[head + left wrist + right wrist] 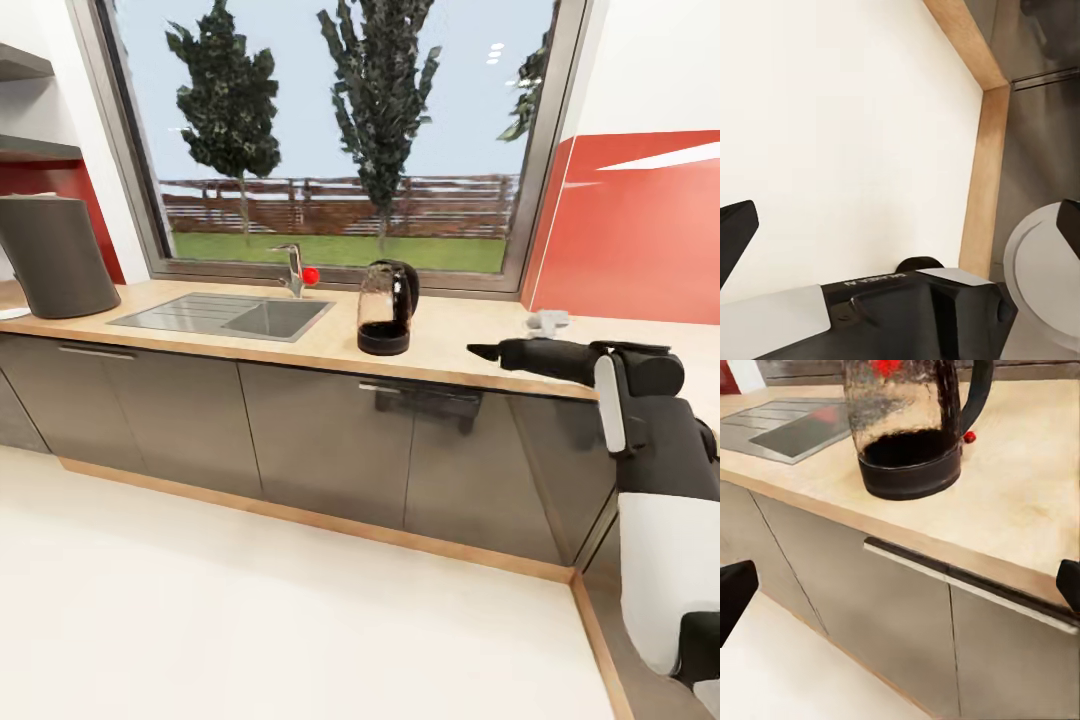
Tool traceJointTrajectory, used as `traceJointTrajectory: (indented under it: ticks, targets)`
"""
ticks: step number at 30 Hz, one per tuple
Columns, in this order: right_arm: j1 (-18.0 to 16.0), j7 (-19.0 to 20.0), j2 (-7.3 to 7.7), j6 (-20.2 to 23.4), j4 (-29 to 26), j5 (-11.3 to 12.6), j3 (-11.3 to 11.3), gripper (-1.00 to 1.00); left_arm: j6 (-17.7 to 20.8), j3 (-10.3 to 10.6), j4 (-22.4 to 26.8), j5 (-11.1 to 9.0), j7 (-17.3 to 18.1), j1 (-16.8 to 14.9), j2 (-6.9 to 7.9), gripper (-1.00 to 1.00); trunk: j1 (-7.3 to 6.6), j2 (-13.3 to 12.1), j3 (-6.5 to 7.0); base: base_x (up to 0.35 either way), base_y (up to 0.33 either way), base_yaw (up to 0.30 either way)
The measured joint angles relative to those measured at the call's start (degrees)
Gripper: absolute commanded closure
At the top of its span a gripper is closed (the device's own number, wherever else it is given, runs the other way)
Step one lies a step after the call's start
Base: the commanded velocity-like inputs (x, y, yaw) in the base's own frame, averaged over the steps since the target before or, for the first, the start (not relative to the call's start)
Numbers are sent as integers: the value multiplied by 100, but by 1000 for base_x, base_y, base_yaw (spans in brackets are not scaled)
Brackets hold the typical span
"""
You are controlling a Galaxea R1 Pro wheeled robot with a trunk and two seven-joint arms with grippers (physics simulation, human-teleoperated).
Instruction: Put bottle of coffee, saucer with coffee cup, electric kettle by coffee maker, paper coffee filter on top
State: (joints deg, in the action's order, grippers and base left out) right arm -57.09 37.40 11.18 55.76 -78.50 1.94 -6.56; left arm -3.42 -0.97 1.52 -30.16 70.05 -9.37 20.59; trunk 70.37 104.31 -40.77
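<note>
Long light wood-grain bench (440, 350) across the room, over dark grey cabinet fronts (330, 440) with a wooden plinth strip along a pale cream floor (250, 610). Inset steel sink (225, 316) toward 10 o'clock, a tap (293, 270) with a red knob behind it. Behind the bench, a wide window (340, 130) onto trees, grass and a fence; red wall panels (640, 230) at 2 o'clock and again at the far 9 o'clock edge. Dark grey kitchen shelf (35, 150) high at 10 o'clock, edge-on.

Electric kettle (387, 307) upright on the bench just right of the sink, near the front edge, handle turned away from the sink. Coffee maker (55, 255) at 9 o'clock, standing on the bench left of the sink, well apart from the kettle.

Right end effector (480, 350) at 3 o'clock, level with the bench's front edge, pointing toward the kettle and short of it; fingers spread wide in the right wrist view, nothing between them, kettle (911, 427) ahead. Left end effector (900, 232) spread likewise, over bare floor by the plinth corner.
</note>
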Motion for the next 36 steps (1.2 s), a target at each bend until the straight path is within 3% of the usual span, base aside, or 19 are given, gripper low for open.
traceJointTrajectory:
  ticks: [2,3,5,8,10,11,13,19,36]
  targets:
    - [-140,-652,0,32,111,7,-4,-100,0,-1,0,-2,-1,0,-14,-100,0,0,0,19,-22,0]
    - [-142,-667,-1,35,113,18,-3,-100,0,-2,0,-2,-1,0,-15,-100,0,0,0,79,-77,0]
    - [-240,-1409,-51,27,227,27,5,-100,-1,-5,2,-3,-3,0,-25,-100,-2,0,0,170,-152,0]
    - [-272,-1703,-221,6,279,48,10,-100,-1,-7,2,-3,-4,0,-29,-100,-2,0,0,222,-195,0]
    - [-274,-1742,-262,-81,291,45,9,-100,-1,-8,2,-3,-4,1,-29,-100,-2,0,0,192,-168,0]
    - [-272,-1799,-334,-423,379,41,12,-100,-1,-7,1,-4,-3,0,-30,-100,-1,0,0,86,-68,0]
    - [-265,-1812,-362,-568,628,39,19,-100,-1,-8,0,-4,-2,0,-30,-100,-2,0,0,194,-28,0]
    - [-256,-1812,-478,-621,772,58,27,-100,-1,-8,0,-4,-1,0,-29,-100,-2,0,0,213,21,0]
    - [-237,-1812,-538,-623,812,54,38,-100,-1,-8,0,-4,-2,0,-30,-100,-2,0,0,171,37,0]
